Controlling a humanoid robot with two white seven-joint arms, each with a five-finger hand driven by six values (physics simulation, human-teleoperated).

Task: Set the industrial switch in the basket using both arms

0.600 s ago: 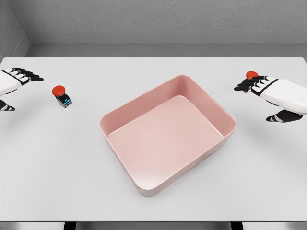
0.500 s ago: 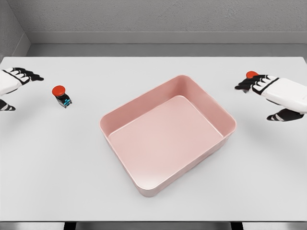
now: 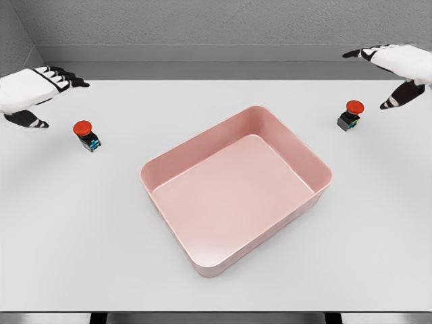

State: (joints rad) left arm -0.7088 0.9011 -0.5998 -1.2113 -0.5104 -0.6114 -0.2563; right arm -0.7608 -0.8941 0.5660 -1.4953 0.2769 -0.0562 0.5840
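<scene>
Head view, 2 open hands (image 3: 34,88) (image 3: 395,61), 2 switches (image 3: 86,135) (image 3: 350,115), pink basket (image 3: 317,162)

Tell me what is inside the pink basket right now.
Nothing: the pink basket shows only its bare floor, and nothing covers any of it. Both red-capped switches sit outside on the table, the left switch and the right switch.

A white table (image 3: 81,229) carries a pink basket (image 3: 322,177) in the middle, with a red-capped switch (image 3: 86,134) at the left and another (image 3: 350,115) at the right.
</scene>
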